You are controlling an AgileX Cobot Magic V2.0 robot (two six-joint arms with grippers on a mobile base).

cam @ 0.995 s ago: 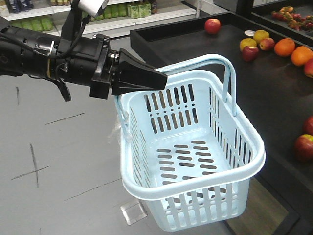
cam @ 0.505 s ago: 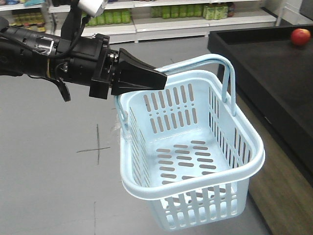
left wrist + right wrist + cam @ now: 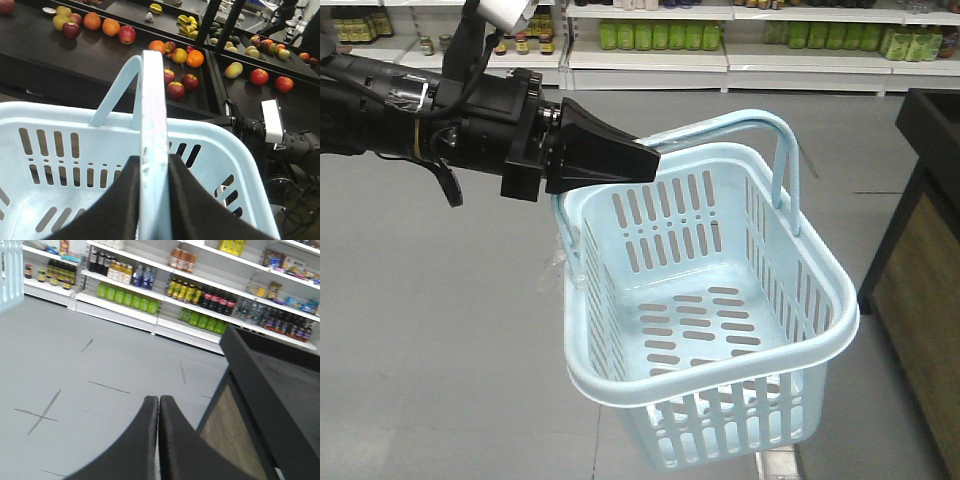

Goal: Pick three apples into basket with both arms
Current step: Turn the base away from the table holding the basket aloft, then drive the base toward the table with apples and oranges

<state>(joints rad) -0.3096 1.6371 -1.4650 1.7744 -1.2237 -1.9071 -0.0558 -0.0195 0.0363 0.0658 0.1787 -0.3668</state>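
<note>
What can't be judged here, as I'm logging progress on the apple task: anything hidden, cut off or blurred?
Front view: no edge cuts off the pale blue slotted plastic basket.
Left wrist view: its hoop handle hides a strip of the black fruit counter; the round dark red apples are too small for detail.
Right wrist view: a black counter edge is blurred.

My left arm (image 3: 380, 105) reached out sideways, almost flat, and a loose black cable (image 3: 445, 180) hung under it. My left gripper (image 3: 645, 160) tipped down a little. Its 2 fingers (image 3: 195, 200) were closed tight on the handle (image 3: 151, 100) of the basket (image 3: 225, 135). My right gripper (image 3: 158, 402) pointed forward, almost level. Its 2 fingers (image 3: 142, 440) were pressed together and held nothing.
</note>
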